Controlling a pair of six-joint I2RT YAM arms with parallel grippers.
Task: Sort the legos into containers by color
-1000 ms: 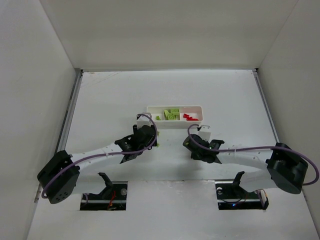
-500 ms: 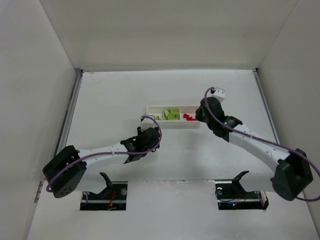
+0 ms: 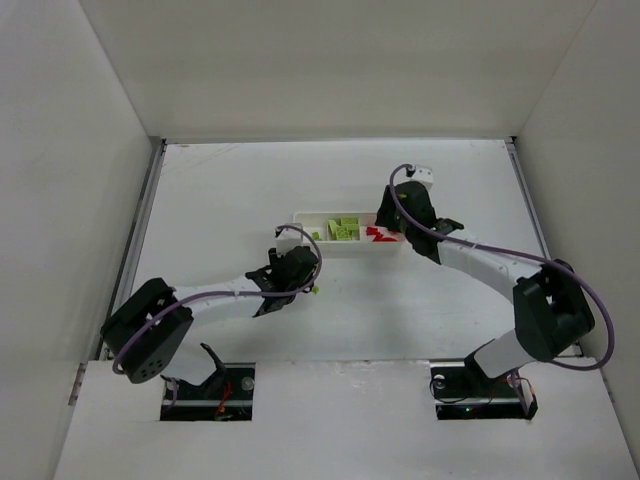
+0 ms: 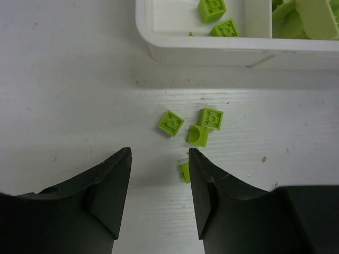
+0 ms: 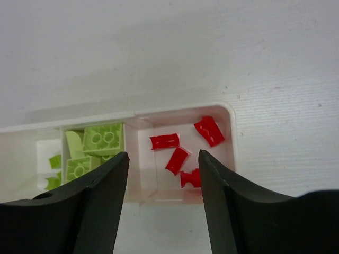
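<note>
Loose lime-green legos (image 4: 171,123) lie on the table just short of the white tray (image 4: 212,53). One small green piece (image 4: 185,172) sits against the inner edge of one finger. My left gripper (image 4: 159,159) (image 3: 305,288) stands open over the table on the near side of them, holding nothing. My right gripper (image 5: 163,156) (image 3: 385,228) hangs open above the tray's right compartment (image 5: 230,137), where several red legos (image 5: 177,160) lie. The middle compartment holds green legos (image 5: 103,138), and the left one holds a few small green pieces (image 5: 54,161).
The tray (image 3: 300,215) lies across the middle of the white table. White walls enclose the table on the left, right and back. Both arm bases and their cable openings sit at the near edge.
My right arm swung from the near table up to the tray's right end, and its jaws went from shut to open. The left gripper edged slightly toward the loose green legos.
</note>
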